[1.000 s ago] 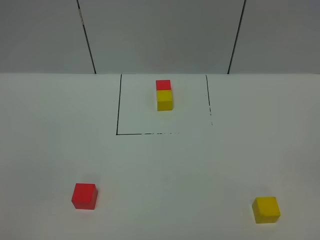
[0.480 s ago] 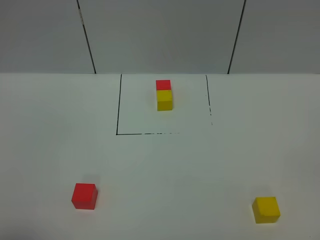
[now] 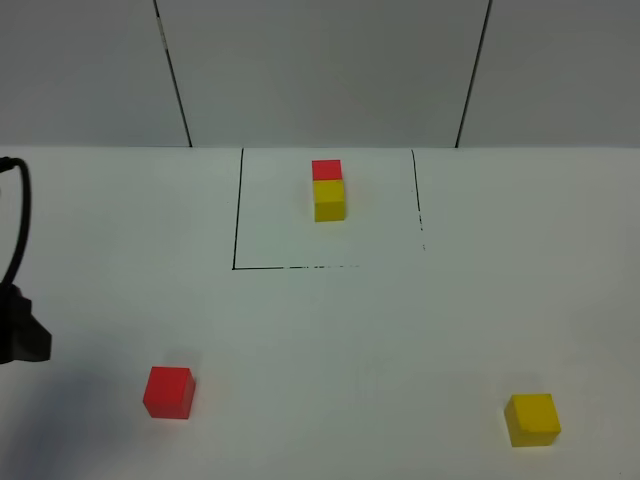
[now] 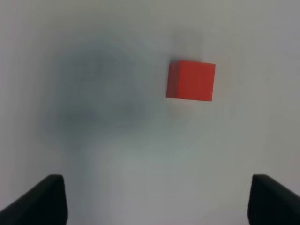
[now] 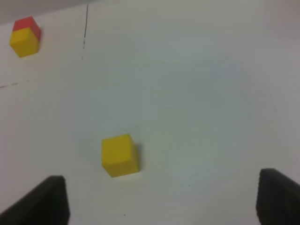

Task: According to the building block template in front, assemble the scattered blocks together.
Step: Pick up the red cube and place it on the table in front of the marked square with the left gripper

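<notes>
Red cube (image 4: 191,80): sat near-left on the desk (image 3: 330,340), to the right of my left gripper (image 4: 159,201).
Left gripper: jaws stood wide apart, empty.
Nearer arm: the left was.

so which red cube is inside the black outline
The far red cube, joined to a yellow cube. The other red cube stands alone at front left, outside the outline.

yellow block (image 5: 120,155): sits alone on the white table (image 5: 201,93) | right gripper (image 5: 164,201): black fingers (image 5: 49,201) spread wide apart, not touching the yellow block | template (image 5: 24,36): red and yellow cubes stuck together, far away, near a thin black line (image 5: 86,23)
</notes>
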Tool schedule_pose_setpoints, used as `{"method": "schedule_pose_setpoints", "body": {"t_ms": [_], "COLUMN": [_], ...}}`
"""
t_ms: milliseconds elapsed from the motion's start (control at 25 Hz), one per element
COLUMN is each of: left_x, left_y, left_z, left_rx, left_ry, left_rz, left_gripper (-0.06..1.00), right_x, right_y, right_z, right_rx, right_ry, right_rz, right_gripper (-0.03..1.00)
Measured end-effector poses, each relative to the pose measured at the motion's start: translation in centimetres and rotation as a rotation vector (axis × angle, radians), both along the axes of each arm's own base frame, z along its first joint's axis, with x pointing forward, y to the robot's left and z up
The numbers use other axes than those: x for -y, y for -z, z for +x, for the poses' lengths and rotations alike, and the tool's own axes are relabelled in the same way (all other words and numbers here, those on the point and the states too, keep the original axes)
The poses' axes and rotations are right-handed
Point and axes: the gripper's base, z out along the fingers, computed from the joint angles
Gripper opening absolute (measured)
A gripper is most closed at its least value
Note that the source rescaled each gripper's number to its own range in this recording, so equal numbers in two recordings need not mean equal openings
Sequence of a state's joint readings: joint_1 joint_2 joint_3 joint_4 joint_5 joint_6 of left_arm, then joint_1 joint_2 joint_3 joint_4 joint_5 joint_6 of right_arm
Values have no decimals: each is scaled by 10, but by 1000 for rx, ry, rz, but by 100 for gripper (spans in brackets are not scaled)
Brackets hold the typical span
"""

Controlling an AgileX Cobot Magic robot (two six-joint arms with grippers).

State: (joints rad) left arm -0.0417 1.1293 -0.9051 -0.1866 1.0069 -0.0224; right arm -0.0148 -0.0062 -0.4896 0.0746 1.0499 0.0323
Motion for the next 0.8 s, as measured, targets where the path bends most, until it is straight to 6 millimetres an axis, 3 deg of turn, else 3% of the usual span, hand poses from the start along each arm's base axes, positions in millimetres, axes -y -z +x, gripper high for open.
{"method": "schedule_pose_setpoints", "body": {"t_ms": [200,440,800], "left_x": [23,65,82], "left_y": [31,59,91], "left_z": [35,62,80], "left_rx": [-106,-152,-231], "left_ry": [79,164,119], "left_rz": [15,29,92], "left_gripper": [76,76,77], "right_x": [0,0,0], "right_y": [0,0,0], "right_z": [0,0,0], "right_rx": [0,0,0], "right_ry": [0,0,0], "right_rz": [0,0,1], "right_gripper": [62,62,62]}}
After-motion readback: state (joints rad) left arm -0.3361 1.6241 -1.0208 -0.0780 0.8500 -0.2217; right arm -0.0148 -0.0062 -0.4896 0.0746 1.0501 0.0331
